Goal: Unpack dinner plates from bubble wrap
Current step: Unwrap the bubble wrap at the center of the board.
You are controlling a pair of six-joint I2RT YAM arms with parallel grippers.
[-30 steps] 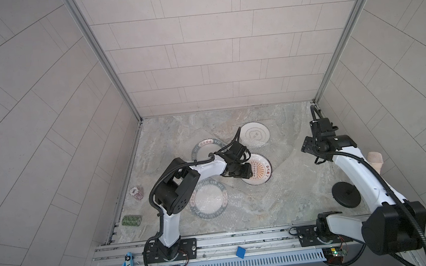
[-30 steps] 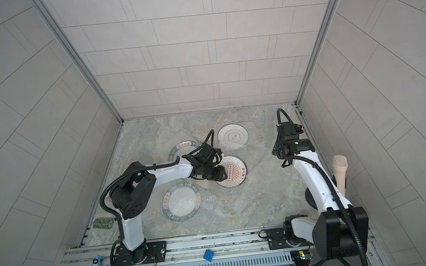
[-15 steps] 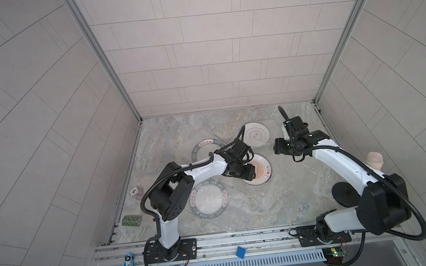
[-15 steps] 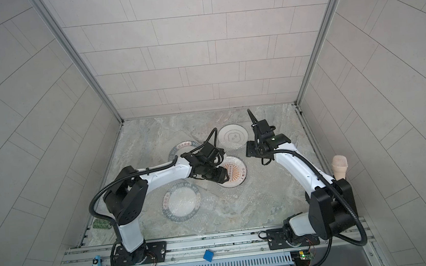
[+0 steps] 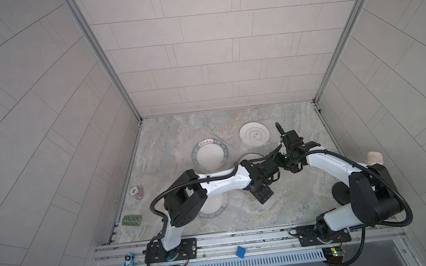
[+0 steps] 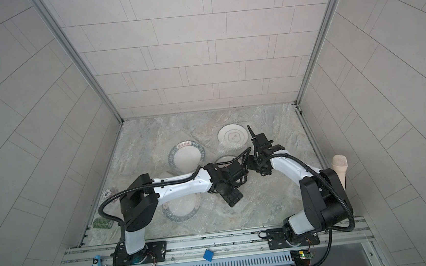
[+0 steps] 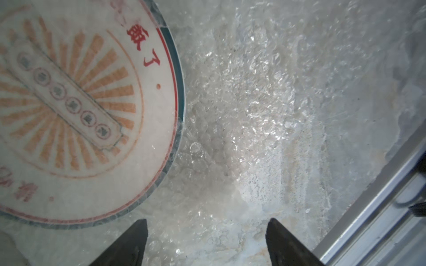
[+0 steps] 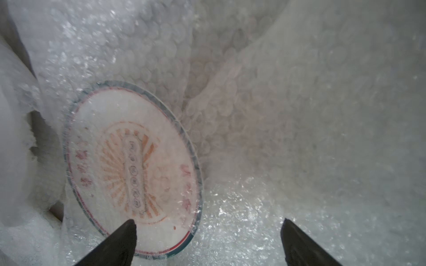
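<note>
Bubble wrap [image 7: 253, 115] lies under the left gripper [image 7: 207, 228] and right gripper [image 8: 208, 225], both spread wide, holding nothing; the orange-sunburst dinner plate [image 7: 76, 110] sits just beside their tips, seemingly veiled. Unwrapping it looks under way; next needs a pinch on loose wrap, clear of the rim.

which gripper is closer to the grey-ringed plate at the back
Right. The right gripper sits just in front of that plate; the left gripper is farther toward the front rail.

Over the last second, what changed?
The right hand swung from the right side of the table to the sunburst plate, open. The left hand shifted toward the near edge, open over bubble wrap beside it. The green-rimmed plates and grey-ringed plate stayed.
</note>
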